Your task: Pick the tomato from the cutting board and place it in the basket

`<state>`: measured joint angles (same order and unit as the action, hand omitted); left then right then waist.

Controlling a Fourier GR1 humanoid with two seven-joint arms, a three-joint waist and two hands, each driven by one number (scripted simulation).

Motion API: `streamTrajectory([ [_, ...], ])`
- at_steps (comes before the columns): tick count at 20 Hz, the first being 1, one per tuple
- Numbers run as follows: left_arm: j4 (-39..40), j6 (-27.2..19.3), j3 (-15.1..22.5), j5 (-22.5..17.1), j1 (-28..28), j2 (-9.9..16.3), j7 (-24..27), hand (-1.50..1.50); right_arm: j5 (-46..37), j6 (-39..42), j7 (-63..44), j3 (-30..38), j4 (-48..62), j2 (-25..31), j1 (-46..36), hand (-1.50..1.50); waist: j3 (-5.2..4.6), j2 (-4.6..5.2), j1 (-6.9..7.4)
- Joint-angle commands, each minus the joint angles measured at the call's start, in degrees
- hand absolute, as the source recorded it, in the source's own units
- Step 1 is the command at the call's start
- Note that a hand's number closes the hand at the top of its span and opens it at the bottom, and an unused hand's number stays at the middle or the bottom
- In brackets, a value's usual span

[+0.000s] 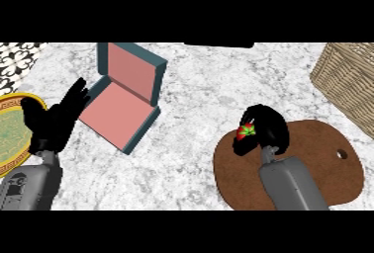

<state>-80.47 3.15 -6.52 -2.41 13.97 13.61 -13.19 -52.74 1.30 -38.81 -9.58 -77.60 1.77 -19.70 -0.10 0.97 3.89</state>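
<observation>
A red tomato [246, 131] with a green stem shows between the curled fingers and thumb of my right hand [267, 127], over the upper left part of the brown oval cutting board [321, 168]. Most of the tomato is hidden by the hand, and I cannot tell whether it is lifted off the board. The wicker basket [347, 81] stands at the far right edge, partly cut off by the view. My left hand [55, 118] rests open with fingers up at the left side.
An open teal box with a pink inside [120, 106] lies on the marble counter at left centre. A yellow-rimmed plate [11, 131] sits at the left edge behind my left hand. A dark object [219, 44] lies at the counter's far edge.
</observation>
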Motion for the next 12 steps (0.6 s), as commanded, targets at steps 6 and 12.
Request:
streamTrajectory([
  [6, 0.8, 1.0, 1.0, -0.4, 2.4, -0.4, -1.9, 0.0, 8.0, -26.9, -10.0, -3.2, 11.7, -1.7, -21.0, 1.5, 0.23, -0.03, 1.48],
  [12, 1.6, 1.0, -1.3, -1.0, 1.2, 1.0, -1.5, 0.0, 1.0, -39.9, -15.2, -7.9, 16.7, -1.8, -32.4, 1.5, 0.05, -0.66, -0.59],
])
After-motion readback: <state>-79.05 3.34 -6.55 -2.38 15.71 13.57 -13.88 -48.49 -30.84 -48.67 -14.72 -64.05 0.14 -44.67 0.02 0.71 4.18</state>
